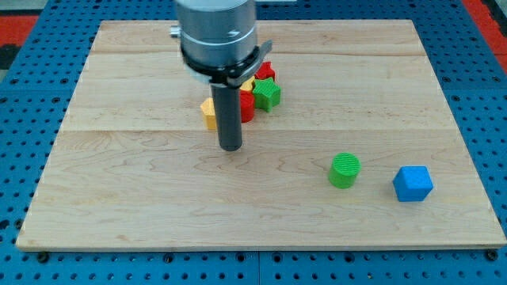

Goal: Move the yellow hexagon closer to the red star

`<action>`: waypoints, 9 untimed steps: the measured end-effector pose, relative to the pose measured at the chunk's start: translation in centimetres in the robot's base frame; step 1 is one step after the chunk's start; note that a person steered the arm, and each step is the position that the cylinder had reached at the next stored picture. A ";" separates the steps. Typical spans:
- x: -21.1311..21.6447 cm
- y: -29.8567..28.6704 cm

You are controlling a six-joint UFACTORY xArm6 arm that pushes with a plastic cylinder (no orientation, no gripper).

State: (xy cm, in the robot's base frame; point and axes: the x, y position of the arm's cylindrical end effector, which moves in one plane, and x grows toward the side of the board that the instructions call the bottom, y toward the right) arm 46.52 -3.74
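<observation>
My tip [230,147] rests on the board just below a tight cluster of blocks near the top centre. A yellow block [208,113], likely the hexagon, lies just up and left of the tip, partly hidden by the rod. A red block [247,108] lies just right of the rod, touching or nearly touching the yellow one; the rod hides the contact. A second red block [267,70] sits at the cluster's top, partly hidden by the arm. I cannot tell which red block is the star.
A green star-like block [268,94] and a bit of another yellow block [249,84] are in the cluster. A green cylinder [344,170] and a blue cube [413,183] stand at the lower right. The wooden board [119,198] lies on a blue perforated surface.
</observation>
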 end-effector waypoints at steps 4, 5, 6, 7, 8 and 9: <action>-2.2 -7.5; -2.2 -4.2; -2.3 -0.3; -5.2 -4.3; -6.5 -11.9; -9.7 -12.1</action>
State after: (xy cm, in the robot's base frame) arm 36.81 -15.82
